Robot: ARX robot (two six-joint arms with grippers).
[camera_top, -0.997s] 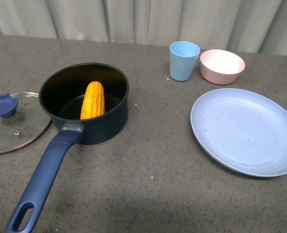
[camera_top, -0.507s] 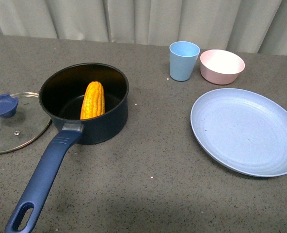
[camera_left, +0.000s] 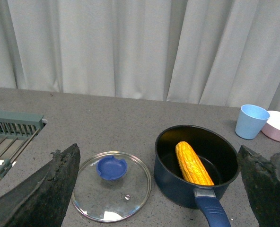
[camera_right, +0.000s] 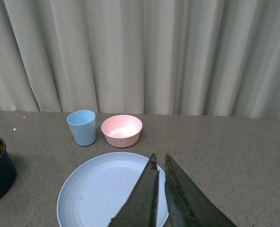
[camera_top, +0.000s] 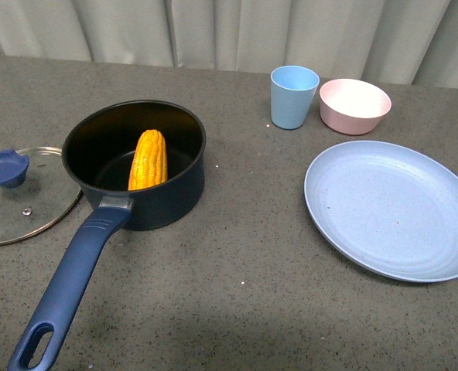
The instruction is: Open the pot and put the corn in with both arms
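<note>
The navy pot (camera_top: 179,189) stands open on the grey table, its long handle pointing toward me. The yellow corn (camera_top: 148,159) lies inside it, leaning on the near wall; both also show in the left wrist view, the pot (camera_left: 170,179) and the corn (camera_left: 193,163). The glass lid (camera_top: 47,201) with its blue knob lies flat left of the pot. Neither arm shows in the front view. My left gripper (camera_left: 159,182) is open and empty, held high and back from the pot and lid. My right gripper (camera_right: 160,161) is shut and empty, held back from the blue plate (camera_right: 97,189).
A light blue cup (camera_top: 294,96) and a pink bowl (camera_top: 354,105) stand at the back right. A large blue plate (camera_top: 391,209) lies right of the pot. A grey-green dish rack (camera_left: 12,125) sits far left. Curtains hang behind the table.
</note>
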